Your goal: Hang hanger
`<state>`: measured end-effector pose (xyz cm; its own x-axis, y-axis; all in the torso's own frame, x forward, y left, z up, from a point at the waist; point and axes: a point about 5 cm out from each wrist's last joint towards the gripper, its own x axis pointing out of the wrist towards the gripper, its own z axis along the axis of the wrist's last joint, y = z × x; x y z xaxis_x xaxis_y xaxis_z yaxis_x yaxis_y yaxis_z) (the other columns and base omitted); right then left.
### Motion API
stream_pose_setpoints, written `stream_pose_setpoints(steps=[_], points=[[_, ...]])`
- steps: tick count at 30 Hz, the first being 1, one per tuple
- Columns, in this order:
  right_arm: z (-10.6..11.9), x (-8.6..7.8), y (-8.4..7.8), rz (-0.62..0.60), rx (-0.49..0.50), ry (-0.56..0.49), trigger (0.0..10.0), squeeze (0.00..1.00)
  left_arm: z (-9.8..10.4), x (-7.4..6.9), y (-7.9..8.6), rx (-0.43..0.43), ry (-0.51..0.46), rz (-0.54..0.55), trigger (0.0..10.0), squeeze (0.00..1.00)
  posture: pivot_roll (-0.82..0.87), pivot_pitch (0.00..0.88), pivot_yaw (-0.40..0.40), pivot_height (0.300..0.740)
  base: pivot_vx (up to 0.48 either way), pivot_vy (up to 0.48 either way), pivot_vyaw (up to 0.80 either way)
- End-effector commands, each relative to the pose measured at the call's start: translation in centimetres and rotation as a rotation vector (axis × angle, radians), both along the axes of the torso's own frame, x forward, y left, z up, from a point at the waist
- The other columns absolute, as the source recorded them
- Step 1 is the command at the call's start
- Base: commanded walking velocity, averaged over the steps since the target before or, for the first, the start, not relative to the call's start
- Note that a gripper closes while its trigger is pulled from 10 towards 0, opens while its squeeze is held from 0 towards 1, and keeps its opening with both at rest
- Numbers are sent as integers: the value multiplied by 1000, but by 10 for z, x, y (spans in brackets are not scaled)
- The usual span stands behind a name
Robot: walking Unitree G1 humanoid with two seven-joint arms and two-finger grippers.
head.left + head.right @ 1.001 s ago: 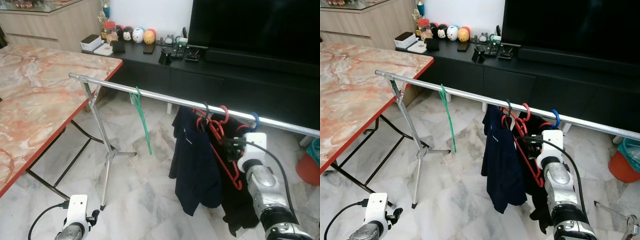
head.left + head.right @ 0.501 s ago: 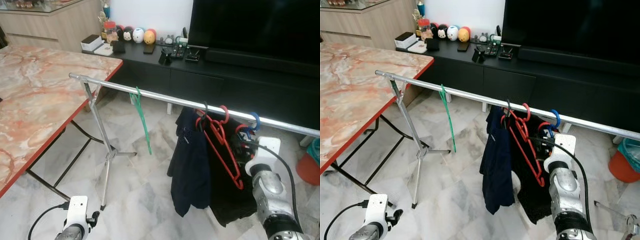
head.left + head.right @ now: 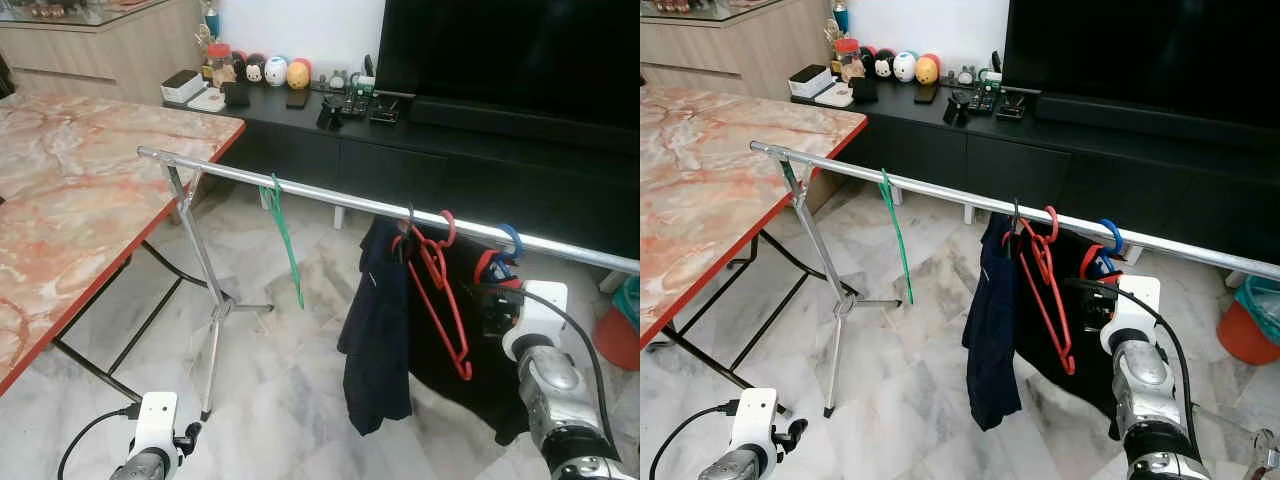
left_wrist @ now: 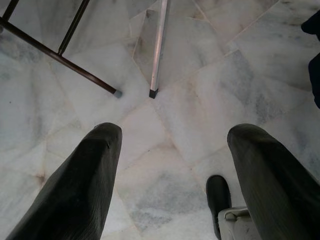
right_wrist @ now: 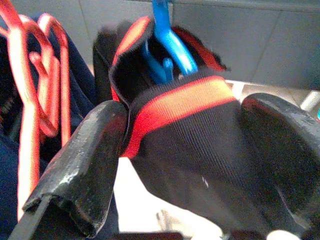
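Note:
A silver rail crosses the room on a tripod stand. On it hang a green hanger, a navy garment, a red hanger and a blue hanger that carries a black garment with red-orange trim. My right gripper is just below the blue hanger's hook. Its fingers stand wide apart, open, with the garment's collar between them. My left gripper hangs low over the marble floor, open and empty.
A marble table with a red edge stands on the left, and its dark leg ends near the rack's foot. Behind the rail run a black TV console and a large TV. An orange bucket sits at the far right.
My right gripper has moved to the right and a little lower, from beside the red hanger to under the blue one. The black garment has swung to the right.

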<state>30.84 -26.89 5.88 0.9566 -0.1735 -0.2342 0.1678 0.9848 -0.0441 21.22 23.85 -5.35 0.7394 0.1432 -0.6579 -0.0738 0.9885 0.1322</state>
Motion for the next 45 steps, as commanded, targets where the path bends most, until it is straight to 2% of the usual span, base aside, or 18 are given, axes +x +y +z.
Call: stream_pose_setpoints(steps=[1,2,7,12,13,14,19,22,23,24,25,37,38,45], points=[[11,6,-3,7,3,-43,10000,0,-2,-3,1,13,20,-16,10000,0,15,0,36,740,0,0,0],[19,9,-5,25,-8,-72,10000,0,-1,-3,1,13,18,-18,10000,0,12,0,40,740,0,0,0],[29,14,-7,32,-10,-94,10000,0,-1,-2,2,13,16,-21,10000,0,9,0,44,740,0,0,0],[27,18,-4,70,-19,-32,10000,0,-1,-1,1,4,24,-32,10000,0,9,0,46,740,0,0,0],[24,17,-3,83,-10,-4,10000,667,-1,-1,0,1,27,-35,10000,0,9,0,46,740,0,0,0],[19,17,-1,97,2,39,10000,1000,-2,-2,0,-3,31,-38,10000,0,9,0,46,740,0,0,0],[8,13,-4,86,12,133,10000,1000,-4,-4,-1,-9,47,-42,10000,0,15,0,44,740,0,0,0],[1,12,0,125,21,193,10000,980,-5,-6,-1,-11,61,-45,10000,0,14,0,45,740,0,0,0],[-2,11,4,147,32,211,10000,333,-6,-7,-1,-10,66,-45,10000,0,14,0,45,740,0,0,0],[-4,11,6,162,38,224,10000,333,-6,-8,0,-10,70,-45,10000,0,14,0,45,740,0,0,0],[-6,11,9,171,32,228,10000,0,-7,-10,0,-9,79,-43,10000,0,14,0,45,740,0,0,0],[1,18,8,153,47,193,10000,0,-9,-15,5,-2,101,-31,10000,0,24,0,42,740,0,0,0],[3,18,6,128,60,187,0,0,-10,-16,5,-2,103,-31,10000,0,24,0,42,740,0,0,0],[-1,17,9,149,62,216,0,0,-11,-17,4,-3,112,-35,10000,0,29,0,42,740,0,0,0]])
